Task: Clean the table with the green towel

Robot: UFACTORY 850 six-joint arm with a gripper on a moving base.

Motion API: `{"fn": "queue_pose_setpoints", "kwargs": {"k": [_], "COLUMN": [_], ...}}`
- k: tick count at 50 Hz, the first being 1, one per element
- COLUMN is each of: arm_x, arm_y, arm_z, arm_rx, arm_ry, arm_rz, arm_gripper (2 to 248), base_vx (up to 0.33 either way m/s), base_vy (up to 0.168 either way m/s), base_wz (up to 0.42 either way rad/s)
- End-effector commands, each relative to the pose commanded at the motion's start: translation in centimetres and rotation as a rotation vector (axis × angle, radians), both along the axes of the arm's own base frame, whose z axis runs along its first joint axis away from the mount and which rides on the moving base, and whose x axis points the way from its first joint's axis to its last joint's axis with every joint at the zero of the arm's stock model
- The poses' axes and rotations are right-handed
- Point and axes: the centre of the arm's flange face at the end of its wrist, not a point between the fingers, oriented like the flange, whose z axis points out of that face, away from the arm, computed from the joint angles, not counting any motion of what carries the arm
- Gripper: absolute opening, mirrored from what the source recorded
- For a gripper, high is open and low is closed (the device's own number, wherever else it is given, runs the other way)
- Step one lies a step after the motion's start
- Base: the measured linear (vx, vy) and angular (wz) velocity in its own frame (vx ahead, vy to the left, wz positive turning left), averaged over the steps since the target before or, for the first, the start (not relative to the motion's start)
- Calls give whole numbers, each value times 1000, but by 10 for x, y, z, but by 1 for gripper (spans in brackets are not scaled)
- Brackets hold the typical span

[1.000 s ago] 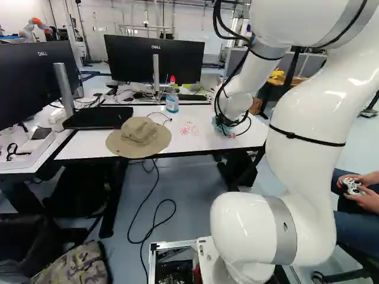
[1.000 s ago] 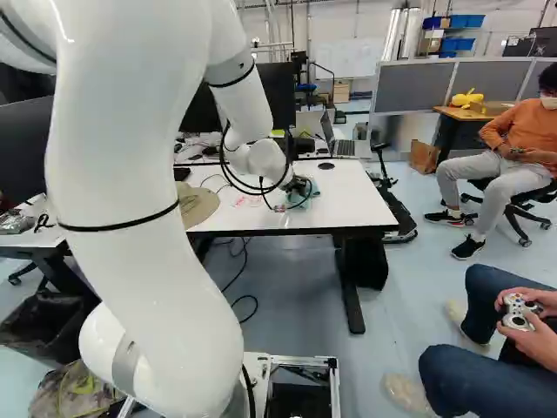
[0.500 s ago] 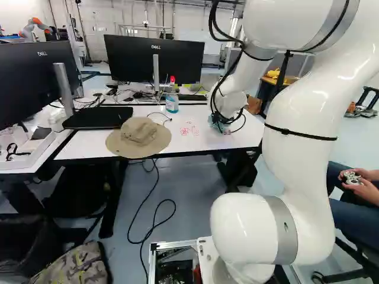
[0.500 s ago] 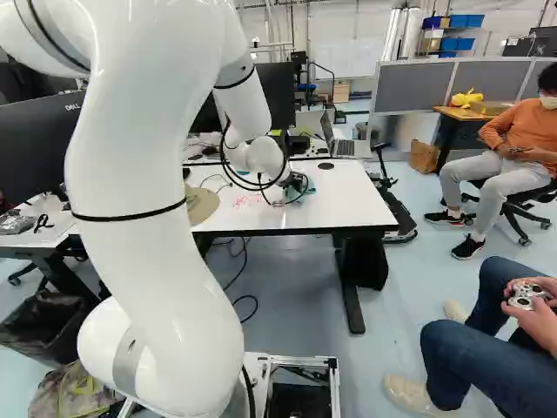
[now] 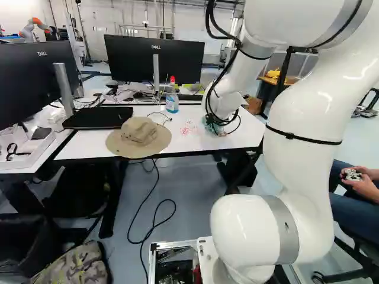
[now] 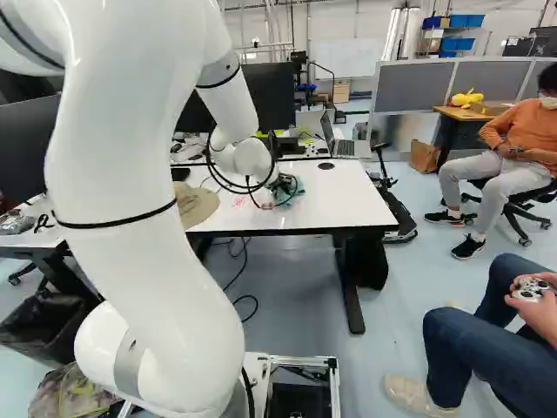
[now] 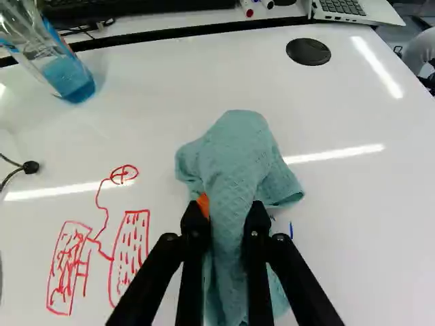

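Observation:
Over the white table (image 6: 352,196), my gripper (image 6: 278,189) is low at the surface, partly hidden by its cables, with the green towel (image 6: 297,186) at its tip. Seen from the wrist, the gripper (image 7: 227,221) is shut on the bunched green towel (image 7: 238,153), whose folds spread out on the tabletop ahead of the fingers. An orange pad shows beside the cloth. Red marker drawings (image 7: 129,255) lie on the table to one side of the gripper, apart from the towel. A small blue mark (image 7: 291,230) shows close by the towel's other side.
A spray bottle with blue liquid (image 5: 172,102) and a tan hat (image 5: 139,137) stand on the table. Monitors (image 5: 155,59) rise behind. A black disc (image 7: 308,51) is set in the tabletop. Another robot (image 5: 35,26) is far back.
My arm has carried the gripper and towel leftward over the table in both base views, closer to the red drawings. Hat and bottle have stayed put; the base has not moved.

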Motion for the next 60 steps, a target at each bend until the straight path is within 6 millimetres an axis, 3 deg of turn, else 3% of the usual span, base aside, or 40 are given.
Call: {"fn": "queue_pose_setpoints", "kwargs": {"k": [12, 32, 46, 60], "arm_x": [-23, -52, -50, -32], "arm_y": [-2, -22, -44, -62], "arm_z": [1, 1, 1, 0], "arm_rx": [1, 2, 2, 1], "arm_ry": [8, 15, 13, 7], "arm_rz": [-9, -65, -112, -139], "arm_gripper": [62, 62, 62, 62], "base_vx": [0, 0, 0, 0], "base_vy": [0, 0, 0, 0], "base_wz": [0, 0, 0, 0]}}
